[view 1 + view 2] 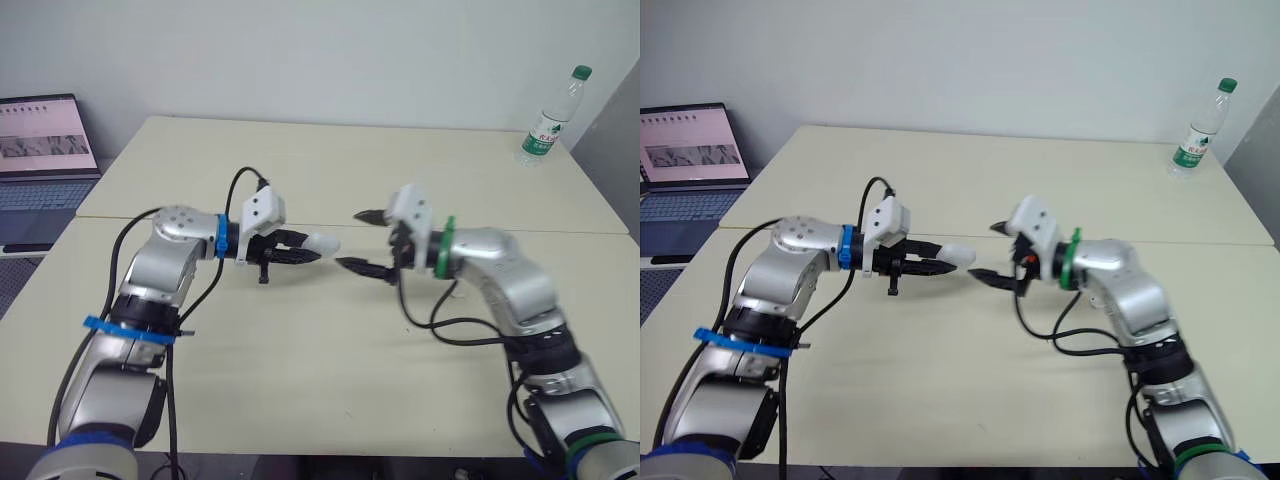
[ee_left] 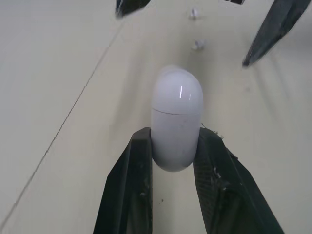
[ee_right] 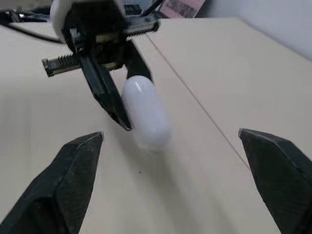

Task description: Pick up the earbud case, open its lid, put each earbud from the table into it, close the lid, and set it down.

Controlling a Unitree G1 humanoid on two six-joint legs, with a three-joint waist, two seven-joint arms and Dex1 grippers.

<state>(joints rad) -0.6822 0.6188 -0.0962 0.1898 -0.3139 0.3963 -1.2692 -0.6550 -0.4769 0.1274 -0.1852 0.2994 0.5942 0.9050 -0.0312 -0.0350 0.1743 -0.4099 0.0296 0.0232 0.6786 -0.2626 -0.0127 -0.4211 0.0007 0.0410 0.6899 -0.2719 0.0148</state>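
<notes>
1. The left tool (image 1: 310, 248) is clamped on the lower half of the glossy white pill-shaped earbud case (image 2: 176, 117), holding it level above the pale beige tabletop (image 1: 300, 380). The lid seam is shut.
2. Just beyond the case's domed lid end, the right tool (image 1: 350, 239) faces it with its two black fingers spread wide, touching nothing.
3. Two small white earbuds (image 2: 197, 45) lie on the tabletop past the case, near the right tool's fingers.
4. Risks, as I judge them: the case is smooth and held only by its base, so a push on the lid could twist it or squeeze it out of the grip. If the right tool closes off-centre, the lid may slip instead of opening. A low sweep could scatter the tiny earbuds.
5. Far right of the case stands a clear plastic bottle with a green cap and green label (image 1: 548, 120); its writing is too small to read. Far left of the case, an open laptop (image 1: 45, 150) shows text that is also illegible. The case shows no brand mark.
</notes>
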